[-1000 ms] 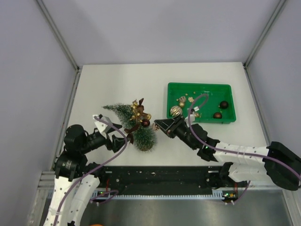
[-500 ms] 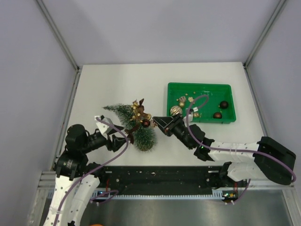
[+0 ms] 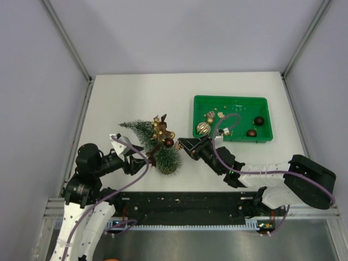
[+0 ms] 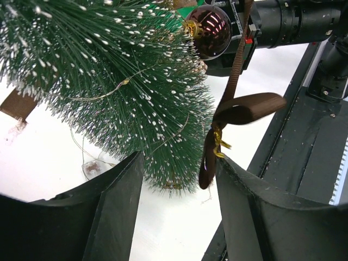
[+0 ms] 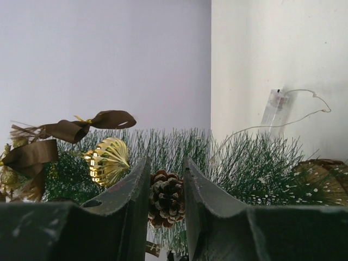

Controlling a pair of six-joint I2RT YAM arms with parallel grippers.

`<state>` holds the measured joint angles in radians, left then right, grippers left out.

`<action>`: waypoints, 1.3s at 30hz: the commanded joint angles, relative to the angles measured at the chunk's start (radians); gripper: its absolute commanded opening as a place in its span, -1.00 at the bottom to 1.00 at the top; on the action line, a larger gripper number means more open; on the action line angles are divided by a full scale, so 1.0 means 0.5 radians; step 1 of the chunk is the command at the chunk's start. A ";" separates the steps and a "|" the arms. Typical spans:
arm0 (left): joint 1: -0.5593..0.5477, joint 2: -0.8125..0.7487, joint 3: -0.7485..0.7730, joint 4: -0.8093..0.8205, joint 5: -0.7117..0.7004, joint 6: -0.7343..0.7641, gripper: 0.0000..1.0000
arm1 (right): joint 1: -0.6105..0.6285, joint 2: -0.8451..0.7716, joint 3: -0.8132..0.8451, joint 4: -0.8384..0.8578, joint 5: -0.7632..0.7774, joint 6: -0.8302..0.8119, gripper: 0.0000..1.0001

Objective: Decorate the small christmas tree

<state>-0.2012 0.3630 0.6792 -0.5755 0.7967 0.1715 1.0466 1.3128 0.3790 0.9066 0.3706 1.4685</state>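
The right hand (image 3: 180,144), pinched on a brown pinecone (image 5: 166,197), is still right at the slim green bottle-brush christmas tree (image 3: 166,158) at seven o'clock on the white desk (image 3: 136,98), left hand (image 3: 136,161) spread wide beside it, so placement looks close.

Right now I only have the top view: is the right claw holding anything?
Observer: Yes. The right wrist view shows a pinecone pinched in the right claw, with the tree just beyond it.
Operator: And the left claw?
Observer: The left claw is open, with bristles and a brown ribbon between its fingers.
Operator: Anything above that ribbon?
Observer: A dark red ball hangs there.
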 commanded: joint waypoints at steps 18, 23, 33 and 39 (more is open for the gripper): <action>0.004 -0.079 0.047 0.062 0.072 0.056 0.18 | 0.070 0.154 0.101 0.421 -0.051 0.036 -0.93; 0.004 -0.076 0.074 0.040 0.069 0.068 0.17 | 0.076 0.151 0.028 0.405 -0.020 0.024 -0.93; 0.004 -0.085 0.120 -0.009 0.045 0.080 0.17 | 0.076 -0.005 -0.138 0.221 -0.017 -0.041 -0.86; 0.004 -0.088 0.154 -0.039 0.008 0.080 0.24 | 0.079 -0.125 -0.141 0.080 -0.002 -0.099 -0.71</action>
<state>-0.2012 0.3626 0.7090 -0.6010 0.8040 0.2005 1.0718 1.3010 0.3023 0.9688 0.3511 1.4528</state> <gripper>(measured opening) 0.607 0.266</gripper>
